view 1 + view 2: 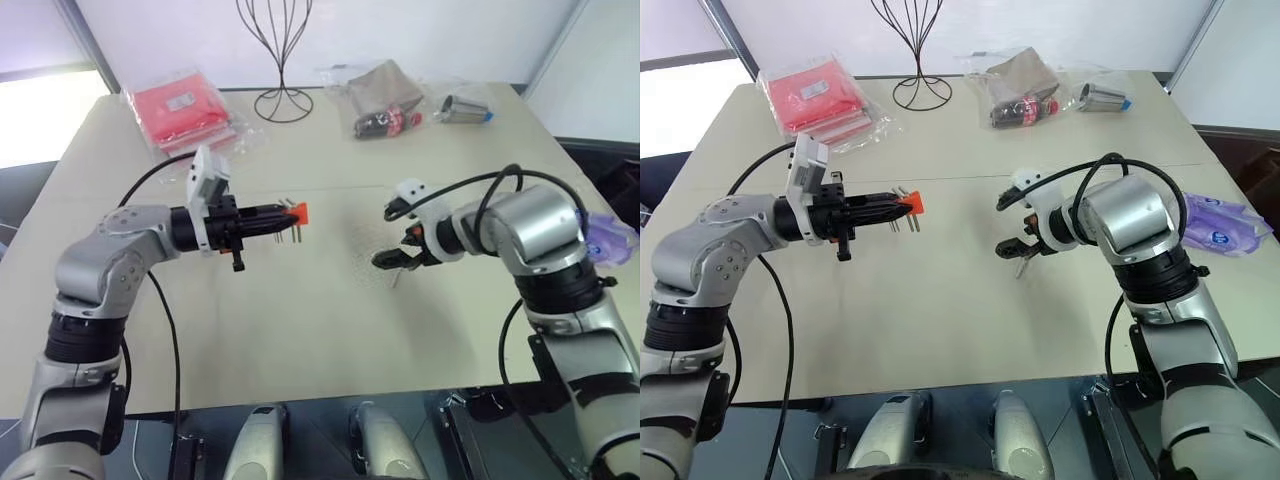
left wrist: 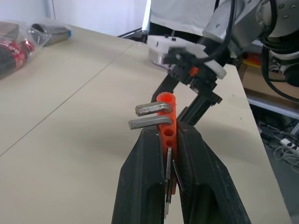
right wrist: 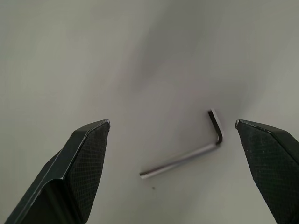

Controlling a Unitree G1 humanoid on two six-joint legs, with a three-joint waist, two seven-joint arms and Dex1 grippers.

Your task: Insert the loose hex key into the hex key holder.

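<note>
The left claw is clenching the hex key holder above the surface. The right claw is hanging released over the loose hex key, lying flat right of the holder. Pickup is in hand; next, lowering and closing.

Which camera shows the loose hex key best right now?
The right wrist view: the loose hex key lies whole on the table between the open right tool. In the eye views that tool mostly hides it.
</note>
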